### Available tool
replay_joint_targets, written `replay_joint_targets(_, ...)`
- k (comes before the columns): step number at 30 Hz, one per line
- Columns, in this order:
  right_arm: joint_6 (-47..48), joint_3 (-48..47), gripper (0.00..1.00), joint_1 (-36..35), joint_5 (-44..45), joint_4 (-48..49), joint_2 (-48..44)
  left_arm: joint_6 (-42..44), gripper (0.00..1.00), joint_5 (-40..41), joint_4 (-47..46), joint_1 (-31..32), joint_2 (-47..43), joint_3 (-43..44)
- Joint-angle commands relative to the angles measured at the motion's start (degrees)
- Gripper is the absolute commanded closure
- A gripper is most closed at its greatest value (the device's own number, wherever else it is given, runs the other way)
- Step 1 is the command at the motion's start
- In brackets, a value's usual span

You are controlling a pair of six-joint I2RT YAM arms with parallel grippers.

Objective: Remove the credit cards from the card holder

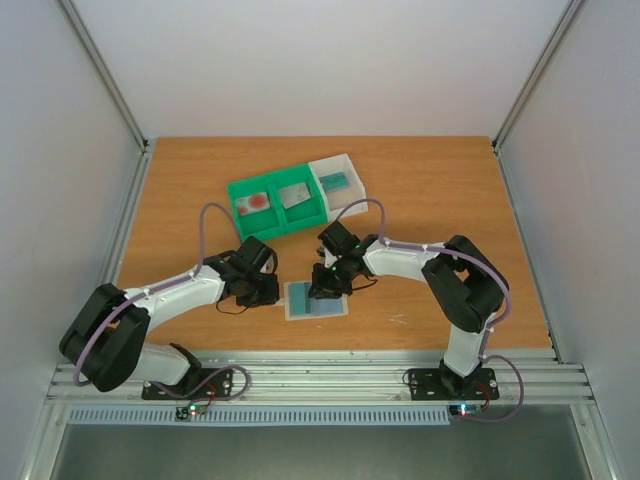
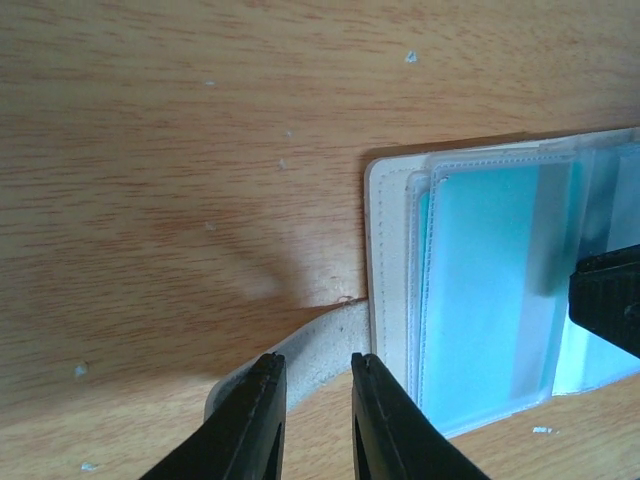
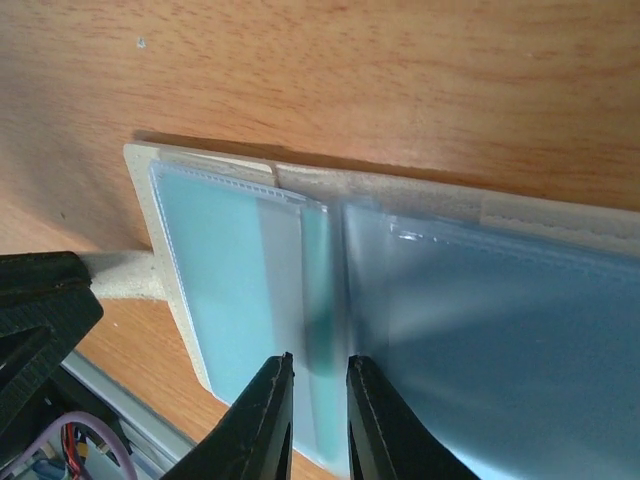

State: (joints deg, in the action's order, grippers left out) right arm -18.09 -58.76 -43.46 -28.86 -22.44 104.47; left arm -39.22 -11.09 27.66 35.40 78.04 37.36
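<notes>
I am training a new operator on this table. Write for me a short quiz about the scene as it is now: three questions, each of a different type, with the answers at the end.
1. True or false: the card holder lies inside the green tray.
2. Choose one: which thing sits between the fingers of the left gripper? A) a clear sleeve; B) the beige tab of the holder; C) a grey card.
3. Count: how many credit cards lie in the green tray and the white tray together?

Key: 1 false; 2 B; 3 three.
</notes>
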Motion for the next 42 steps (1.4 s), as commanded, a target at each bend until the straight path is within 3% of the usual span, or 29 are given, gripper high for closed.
replay_joint_targets(1,1.6,-1.8,0.86,-0.4,1.5,-2.0,1.3,0.3,0.79,1.0,-2.2,0.3,0.4,-0.4)
replay_joint_targets(14,4.4,0.8,0.98,-1.2,7.9,-4.6,2.8,-0.1,0.78,2.8,-2.1,0.3,0.2,-1.3)
replay_joint_targets(21,4.5,2.5,0.99,-1.1,9.1,-3.3,2.6,-1.2,0.73,3.8,-1.0,0.3,-1.9,-0.7)
replay_joint_targets(27,4.5,3.8,0.99,-0.9,8.0,-1.6,2.9,-4.8,0.62,-1.5,-7.4,0.1,-5.0,-1.9)
replay_joint_targets(33,4.6,5.0,0.99,-0.3,7.7,-0.6,1.8,-11.1,0.58,-10.8,-21.8,-1.4,-2.5,-5.3)
replay_joint_targets(42,4.8,5.5,0.99,0.2,7.5,0.0,1.4,-10.4,0.58,-12.1,-23.7,-4.1,0.6,-5.3)
